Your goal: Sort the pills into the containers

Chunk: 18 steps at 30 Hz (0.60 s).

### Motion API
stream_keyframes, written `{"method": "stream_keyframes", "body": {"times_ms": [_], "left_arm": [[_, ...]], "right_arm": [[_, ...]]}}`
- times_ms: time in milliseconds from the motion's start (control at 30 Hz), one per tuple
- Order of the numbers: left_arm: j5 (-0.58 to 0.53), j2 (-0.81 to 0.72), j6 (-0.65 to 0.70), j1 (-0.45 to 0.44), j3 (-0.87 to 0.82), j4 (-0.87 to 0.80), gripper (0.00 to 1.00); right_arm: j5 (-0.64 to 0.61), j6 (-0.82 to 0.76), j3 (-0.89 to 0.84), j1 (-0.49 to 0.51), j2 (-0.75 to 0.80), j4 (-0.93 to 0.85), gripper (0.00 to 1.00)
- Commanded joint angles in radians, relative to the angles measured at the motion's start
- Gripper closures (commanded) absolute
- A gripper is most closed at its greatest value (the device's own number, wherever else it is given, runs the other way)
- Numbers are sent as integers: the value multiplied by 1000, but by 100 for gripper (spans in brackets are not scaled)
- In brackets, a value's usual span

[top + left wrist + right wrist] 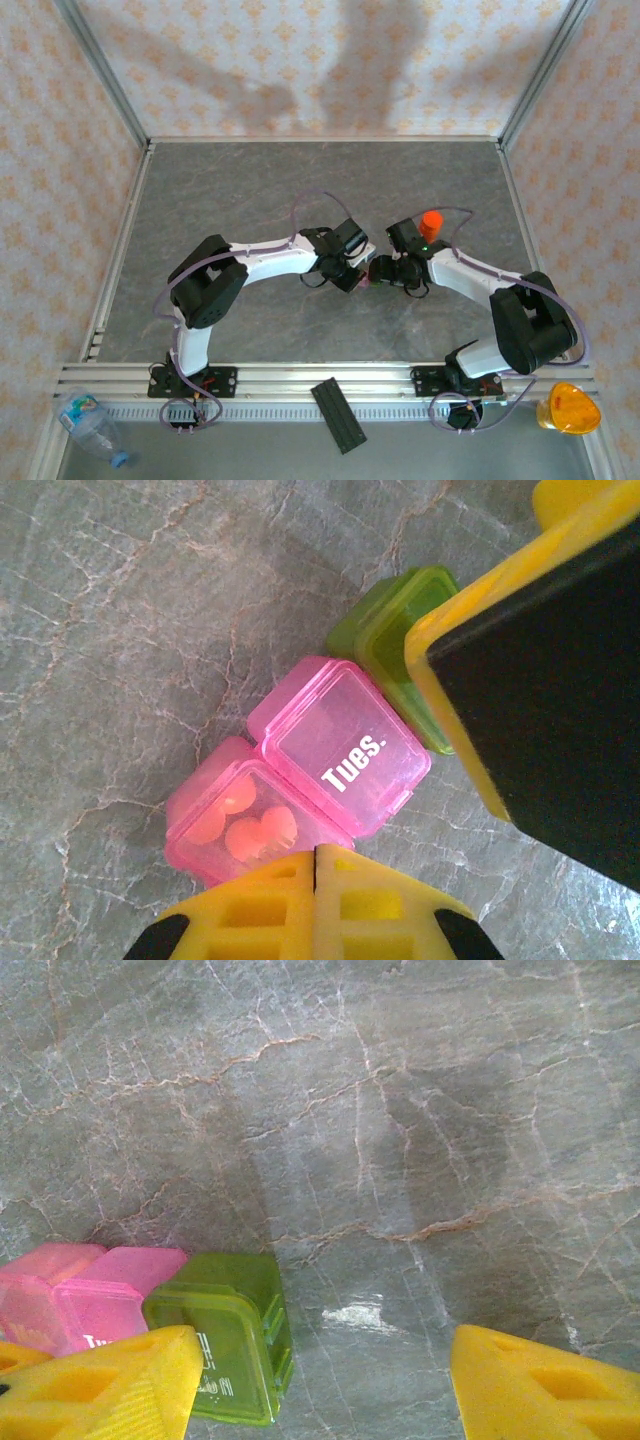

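Judging the containers (345,750) light, stiff and slippery, I'd pinch their side walls. My left hand (316,880) is closed on nothing; my right hand (325,1350) gapes by the green box (230,1310)

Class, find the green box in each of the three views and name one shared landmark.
Top external: too small to make out.
Left wrist: green box, right of centre near the top.
Right wrist: bottom left.
Shared landmark: the adjoining pink box.

The top camera looks down from behind; both wrist cameras, close up, share the containers (340,750).
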<state>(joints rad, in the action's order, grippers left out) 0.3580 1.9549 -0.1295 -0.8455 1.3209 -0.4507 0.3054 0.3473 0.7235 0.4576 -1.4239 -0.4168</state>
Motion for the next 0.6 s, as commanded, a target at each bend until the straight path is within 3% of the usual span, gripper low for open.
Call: {"method": "stream_keyframes", "body": {"times_ms": [0, 567], "left_arm": [[-84, 67, 18, -5, -39, -49, 100], [-136, 58, 31, -6, 49, -87, 99]], "right_arm": [[-63, 0, -10, 4, -13, -43, 33], [-65, 6, 24, 5, -65, -39, 34]]}}
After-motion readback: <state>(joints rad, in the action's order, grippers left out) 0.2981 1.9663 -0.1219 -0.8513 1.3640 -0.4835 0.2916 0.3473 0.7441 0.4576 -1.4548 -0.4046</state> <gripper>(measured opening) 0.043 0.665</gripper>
